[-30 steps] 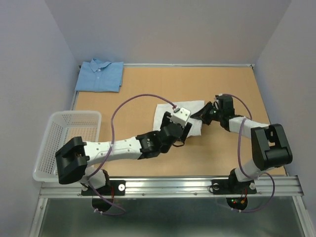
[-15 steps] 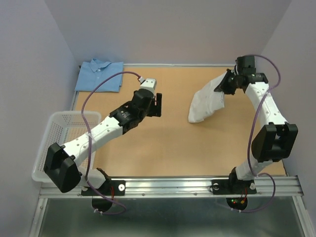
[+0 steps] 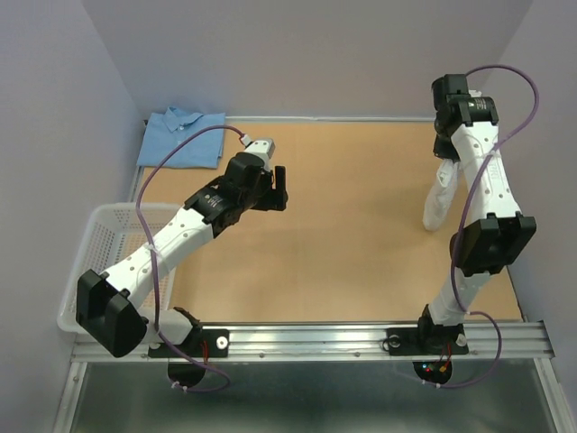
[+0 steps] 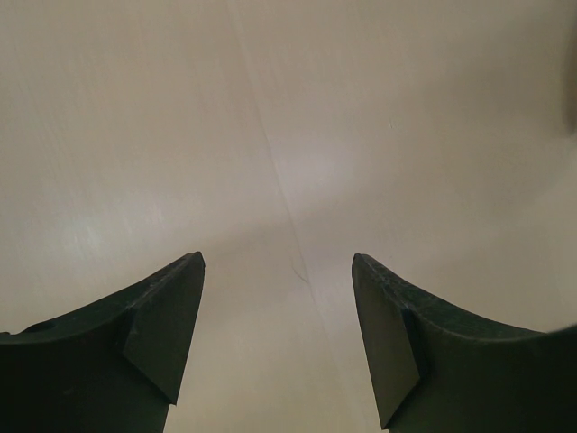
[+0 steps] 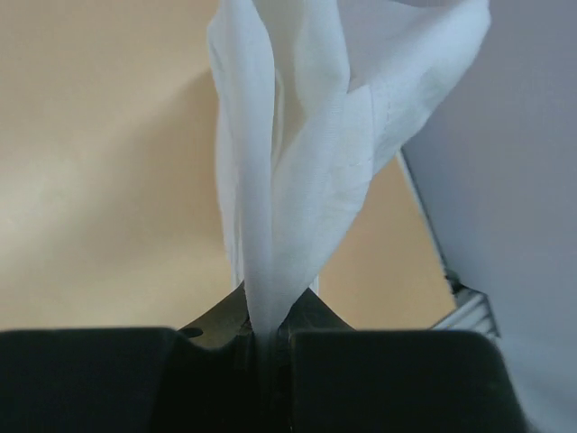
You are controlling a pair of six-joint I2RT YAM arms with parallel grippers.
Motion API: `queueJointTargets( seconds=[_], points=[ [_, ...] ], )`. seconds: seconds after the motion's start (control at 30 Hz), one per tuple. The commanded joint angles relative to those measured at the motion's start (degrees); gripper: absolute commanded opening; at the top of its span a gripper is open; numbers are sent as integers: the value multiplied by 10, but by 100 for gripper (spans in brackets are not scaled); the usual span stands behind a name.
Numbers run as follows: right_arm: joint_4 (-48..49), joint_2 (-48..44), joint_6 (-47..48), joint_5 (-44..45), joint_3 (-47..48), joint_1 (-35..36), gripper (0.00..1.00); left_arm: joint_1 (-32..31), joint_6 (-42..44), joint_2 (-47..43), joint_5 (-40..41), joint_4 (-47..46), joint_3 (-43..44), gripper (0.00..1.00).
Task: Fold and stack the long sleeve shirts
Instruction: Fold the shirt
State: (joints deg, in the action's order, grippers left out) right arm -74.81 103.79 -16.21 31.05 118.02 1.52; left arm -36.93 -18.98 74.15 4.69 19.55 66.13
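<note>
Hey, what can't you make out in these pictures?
Top view: right arm hides the top of the white shirt.
Right wrist view: which part of it is pinched is unclear.
Top view: left arm covers part of the basket.
Left wrist view: only blurred pale surface beyond the left gripper.

A plain white shirt (image 3: 440,194) is seen at the far right and a plain light blue shirt (image 3: 183,138) at the far left, both set against a table (image 3: 352,234) coloured an even tan. The basket (image 3: 113,209) at the near left is rendered in white with an open mesh pattern. The arms (image 3: 171,239) are finished in white with black joints, and the walls (image 3: 54,108) are tinted a pale lilac-grey.
</note>
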Motion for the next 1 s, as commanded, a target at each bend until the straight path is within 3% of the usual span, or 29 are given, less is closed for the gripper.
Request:
queueJointTargets(
  seconds=[0.0,0.23,0.47,0.6,0.8,0.83,0.97],
  points=[
    [-49,14,20,157,-20,101,1,7,-3,-11,-27,-3,-6,78],
    [-48,137,-69,176,-89,232,1,14,-14,-16,-41,-7,-30,78],
    [-23,291,-124,154,-75,327,1,17,-30,-44,-34,-15,-64,78],
    [-14,355,-136,141,-52,371,8,19,-35,-60,-28,-14,-74,78],
    [14,368,-132,89,-31,389,48,22,-43,-74,-20,-15,-93,78],
    [20,365,-131,83,-31,393,59,22,-45,-75,-21,-15,-93,78],
    [60,338,-117,21,-29,406,75,23,-55,-76,-29,-21,-104,78]
  ],
)
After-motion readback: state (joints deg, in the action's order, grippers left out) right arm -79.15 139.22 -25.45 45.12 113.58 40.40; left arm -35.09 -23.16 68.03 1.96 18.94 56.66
